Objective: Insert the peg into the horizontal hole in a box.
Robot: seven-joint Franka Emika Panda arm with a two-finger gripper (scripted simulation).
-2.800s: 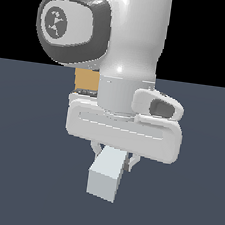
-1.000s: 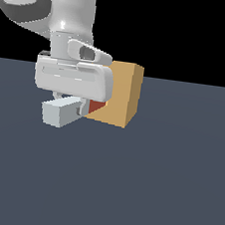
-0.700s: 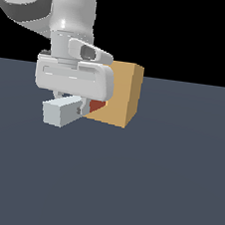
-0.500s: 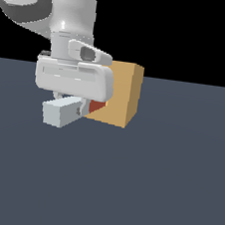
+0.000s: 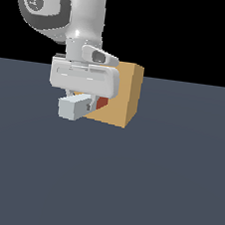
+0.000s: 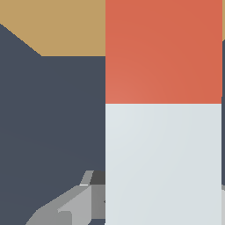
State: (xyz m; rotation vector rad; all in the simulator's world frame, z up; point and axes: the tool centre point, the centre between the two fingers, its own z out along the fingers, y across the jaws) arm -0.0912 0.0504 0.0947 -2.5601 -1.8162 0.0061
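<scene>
The tan box (image 5: pixel 122 97) stands on the dark floor. My gripper (image 5: pixel 84 102) is shut on the peg (image 5: pixel 74 108), holding it level just off the floor. The peg's pale grey end points away from the box, and its red-orange end (image 5: pixel 102 103) meets the box's near face. The hole is hidden behind the peg and my hand, so I cannot tell how far the tip is in. In the wrist view the peg (image 6: pixel 162 162) fills about the right half of the frame, its red end (image 6: pixel 162 50) reaching the box (image 6: pixel 57 26). One finger (image 6: pixel 66 206) shows beside the peg.
Flat dark grey-blue floor (image 5: pixel 154 190) surrounds the box on all sides. Nothing else stands on it. My white arm (image 5: pixel 72 14) rises above the hand, to the exterior view's left of the box.
My hand and the peg have shifted toward the box, to the exterior view's right, and risen slightly. The box has not moved. The grip on the peg is unchanged.
</scene>
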